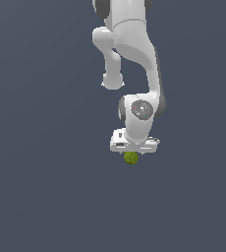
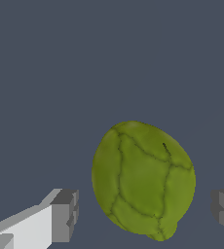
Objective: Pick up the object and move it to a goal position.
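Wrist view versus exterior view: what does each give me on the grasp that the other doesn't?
Only the wrist view shows the fingers, spread wide with visible gaps on both sides of the object, and its cracked, lumpy skin with a tapered end.

Only the exterior view shows the arm reaching down and the gripper directly over the object.

Both show the yellow-green object on plain dark ground, not yet gripped.

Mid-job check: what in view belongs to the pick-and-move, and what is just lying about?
Belongs to the job:
- yellow-green object, between the fingers, gaps visible on both sides
- tool, open

Lying about:
- nothing else visible, only the plain dark grey surface
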